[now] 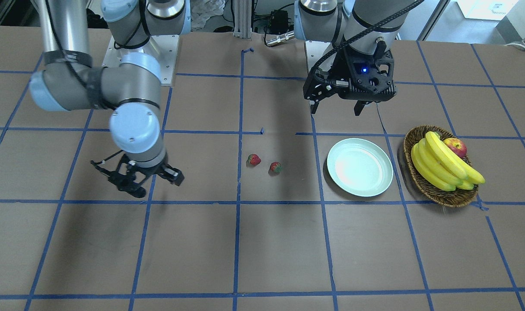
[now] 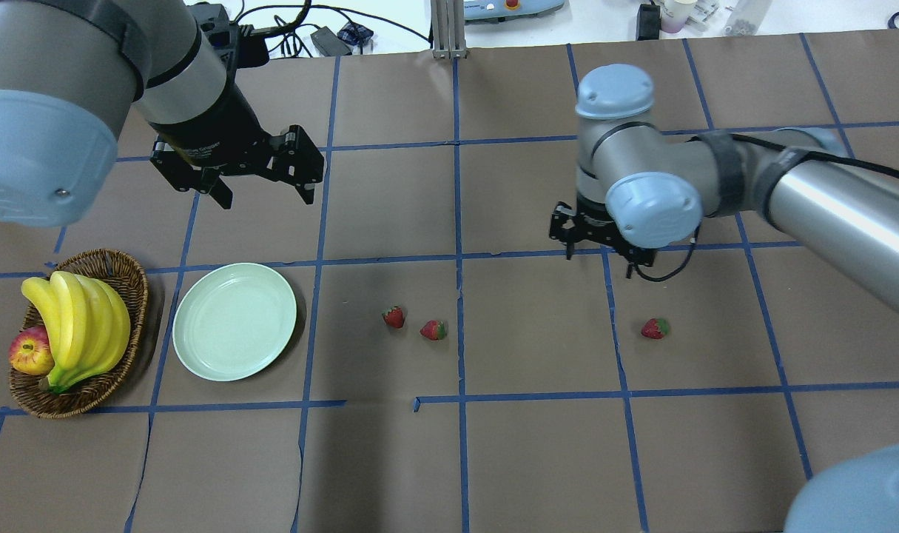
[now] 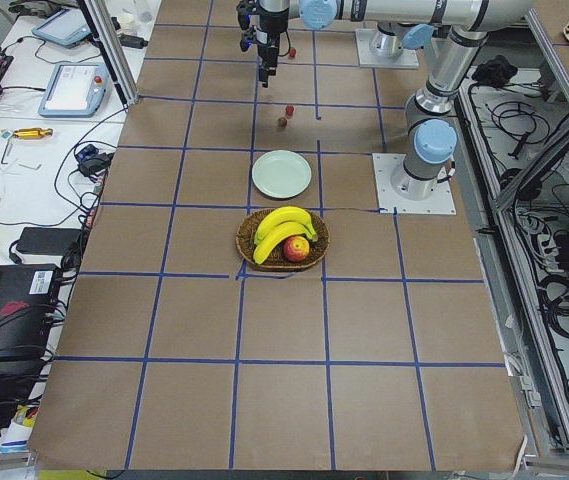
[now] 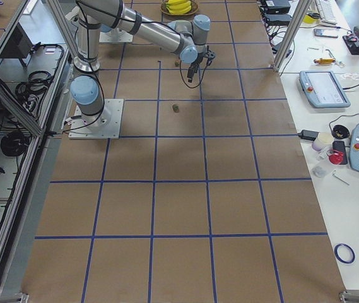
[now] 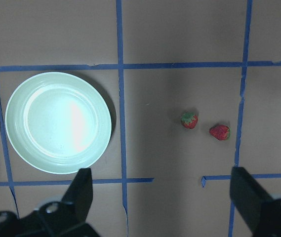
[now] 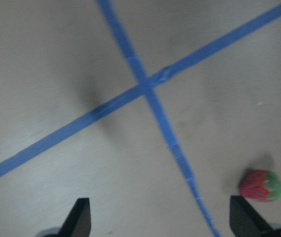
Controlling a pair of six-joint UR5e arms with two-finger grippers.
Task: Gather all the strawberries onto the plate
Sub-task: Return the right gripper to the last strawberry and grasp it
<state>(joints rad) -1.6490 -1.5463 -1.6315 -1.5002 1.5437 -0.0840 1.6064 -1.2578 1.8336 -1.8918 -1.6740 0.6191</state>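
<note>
Three strawberries lie on the brown table: two close together mid-table (image 2: 394,317) (image 2: 433,329) and one apart on the right (image 2: 655,328). The pale mint-green plate (image 2: 234,322) sits empty left of the pair. My left gripper (image 2: 260,181) hangs open and empty above the table behind the plate; its wrist view shows the plate (image 5: 59,122) and the pair (image 5: 189,120) (image 5: 220,132). My right gripper (image 2: 598,259) is open and empty, low over the table just beside the lone strawberry (image 6: 261,186), apart from it. In the front view the pair shows (image 1: 254,160) (image 1: 275,167); the lone one is hidden behind the right gripper (image 1: 137,181).
A brown wicker basket (image 2: 123,270) with bananas (image 2: 79,326) and a red apple (image 2: 31,350) stands just left of the plate. Blue tape lines grid the table. Both robot bases stand at the table's robot-side edge.
</note>
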